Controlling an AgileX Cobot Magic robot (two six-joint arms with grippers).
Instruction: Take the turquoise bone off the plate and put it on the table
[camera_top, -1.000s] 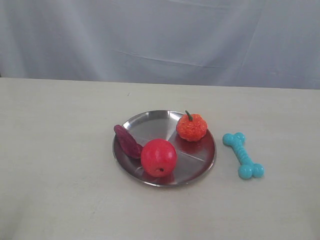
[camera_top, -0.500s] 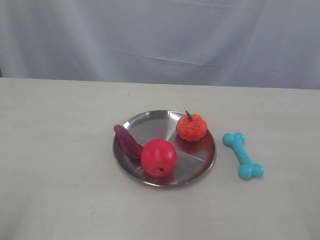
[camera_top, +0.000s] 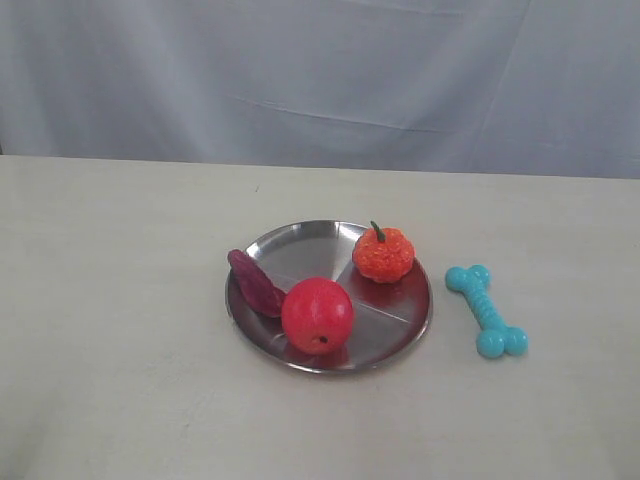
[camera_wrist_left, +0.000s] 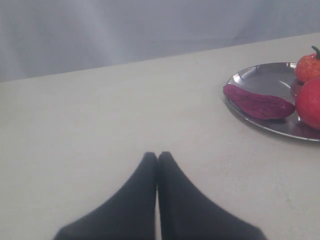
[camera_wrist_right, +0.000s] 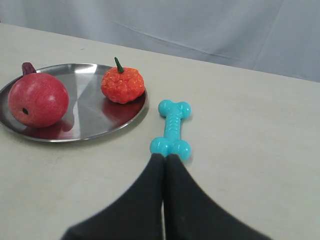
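Note:
The turquoise bone (camera_top: 486, 310) lies flat on the cream table (camera_top: 120, 330), just right of the steel plate (camera_top: 300, 245) and apart from its rim. In the right wrist view the bone (camera_wrist_right: 171, 129) sits beyond my right gripper (camera_wrist_right: 165, 157), whose black fingers are pressed together with nothing between them. My left gripper (camera_wrist_left: 157, 155) is also shut and empty, over bare table to the left of the plate (camera_wrist_left: 260, 75). Neither gripper shows in the exterior view.
On the plate rest a red ball (camera_top: 317, 315), an orange pumpkin toy (camera_top: 383, 253) and a dark purple leaf-shaped toy (camera_top: 256, 283). A pale grey cloth backdrop (camera_top: 320, 70) hangs behind the table's far edge.

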